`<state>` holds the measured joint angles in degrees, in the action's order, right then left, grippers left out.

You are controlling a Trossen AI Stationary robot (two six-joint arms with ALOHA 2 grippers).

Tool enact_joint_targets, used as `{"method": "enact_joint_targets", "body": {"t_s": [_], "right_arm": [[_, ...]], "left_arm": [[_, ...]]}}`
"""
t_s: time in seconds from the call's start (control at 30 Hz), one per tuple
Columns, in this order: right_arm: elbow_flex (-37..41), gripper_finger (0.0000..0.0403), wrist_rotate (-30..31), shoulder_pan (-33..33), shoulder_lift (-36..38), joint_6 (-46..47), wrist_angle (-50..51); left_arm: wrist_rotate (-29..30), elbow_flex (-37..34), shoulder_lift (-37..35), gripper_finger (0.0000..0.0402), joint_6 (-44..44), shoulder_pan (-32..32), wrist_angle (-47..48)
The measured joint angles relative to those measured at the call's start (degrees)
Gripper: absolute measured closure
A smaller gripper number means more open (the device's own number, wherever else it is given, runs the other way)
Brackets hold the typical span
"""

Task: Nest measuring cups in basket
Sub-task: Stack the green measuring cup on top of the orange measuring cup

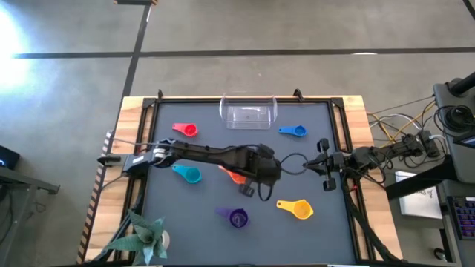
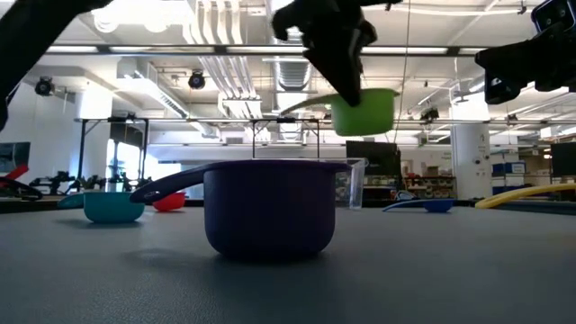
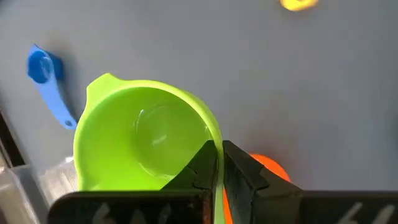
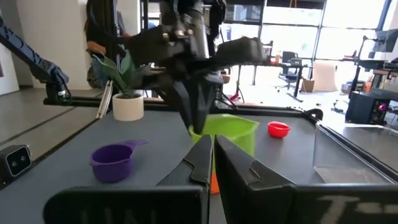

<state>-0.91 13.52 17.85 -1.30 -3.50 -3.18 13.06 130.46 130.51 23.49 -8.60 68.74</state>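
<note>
Green cup (image 3: 143, 140) upright, lifted over orange cup (image 3: 268, 167); basket (image 1: 248, 110) empty.

- We see two dark, near-black arms of jointed segments.
- Our left arm (image 1: 215, 154) has a bulky black wrist housing.
- Our right arm (image 1: 371, 157) trails thin black cables looping beside it.
- Each gripper's fingers (image 3: 245, 177) are black, angular and wedge-shaped.

7 meas. cups (image 1: 237, 218), 1 basket (image 1: 248, 112), 1 plant (image 1: 146, 236).
</note>
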Motion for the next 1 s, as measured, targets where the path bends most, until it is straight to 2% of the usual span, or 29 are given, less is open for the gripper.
{"method": "enact_joint_targets", "body": {"t_s": [0.13, 0.33, 0.47, 0.63, 1.0], "right_arm": [[0.00, 0.0394, 0.01, 0.00, 0.01, 0.03, -0.02], [0.00, 0.0394, 0.02, 0.00, 0.00, -0.05, -0.04], [0.00, 0.0394, 0.02, 0.00, 0.00, -0.06, -0.04], [0.00, 0.0394, 0.02, 0.00, 0.00, -0.04, -0.05], [0.00, 0.0394, 0.02, 0.00, 0.00, -0.01, -0.07]], "left_arm": [[2.51, -13.52, -8.60, 0.0401, -1.19, -0.49, -4.84], [2.16, -42.99, -25.92, 0.0401, -1.17, -0.87, -26.18], [0.43, -55.41, -31.20, 0.0401, 0.86, -0.99, -34.95], [-0.48, -61.19, -32.45, 0.0401, 4.01, -1.47, -38.07], [-3.96, -60.28, -32.40, 0.0401, 14.58, -2.31, -37.91]]}}
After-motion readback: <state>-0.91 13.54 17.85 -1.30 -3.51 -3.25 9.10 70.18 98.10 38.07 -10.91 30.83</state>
